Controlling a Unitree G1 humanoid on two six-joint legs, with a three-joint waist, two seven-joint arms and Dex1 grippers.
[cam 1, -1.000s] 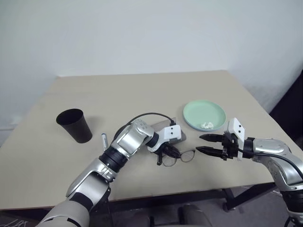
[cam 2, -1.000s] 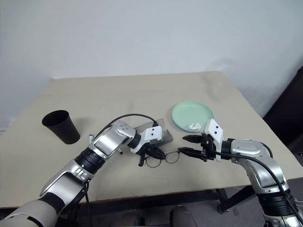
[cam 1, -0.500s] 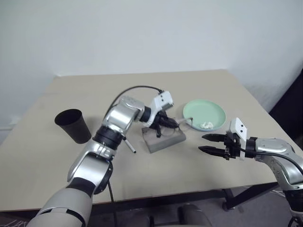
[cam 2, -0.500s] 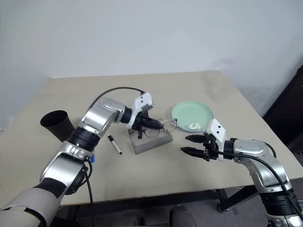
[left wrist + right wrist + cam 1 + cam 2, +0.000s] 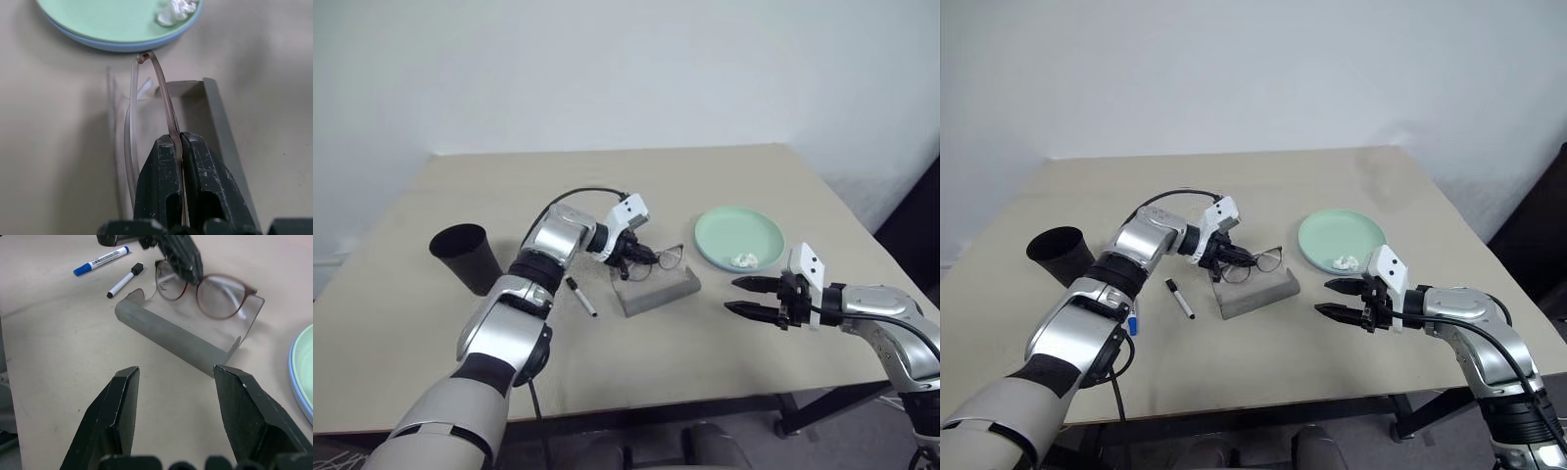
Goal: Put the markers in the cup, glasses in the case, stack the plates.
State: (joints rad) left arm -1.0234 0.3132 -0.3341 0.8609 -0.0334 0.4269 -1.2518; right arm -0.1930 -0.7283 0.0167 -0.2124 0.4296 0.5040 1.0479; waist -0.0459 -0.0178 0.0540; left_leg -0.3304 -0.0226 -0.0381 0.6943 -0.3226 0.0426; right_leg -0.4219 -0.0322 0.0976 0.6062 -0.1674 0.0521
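Note:
My left gripper [image 5: 180, 139] is shut on the bridge of the glasses [image 5: 210, 293], holding them just over the open grey case [image 5: 656, 290] at mid-table. Whether the lenses touch the case I cannot tell. A white marker with a black cap [image 5: 579, 296] lies left of the case. A blue-capped marker [image 5: 101, 260] lies beyond it, partly behind my left arm. The black cup [image 5: 465, 257] stands upright at the left. The mint green plate [image 5: 739, 235] sits on the light blue plate [image 5: 112, 46] at the right. My right gripper [image 5: 740, 296] hovers open right of the case, holding nothing.
A small white lumpy object [image 5: 742, 260] rests on the mint green plate's near side. The table's front edge [image 5: 705, 397] runs close below my right gripper. A black cable [image 5: 573, 196] loops over my left forearm.
My left gripper has lifted the glasses off the table in front of the case and carried them back and left over the case. The right gripper has stayed put.

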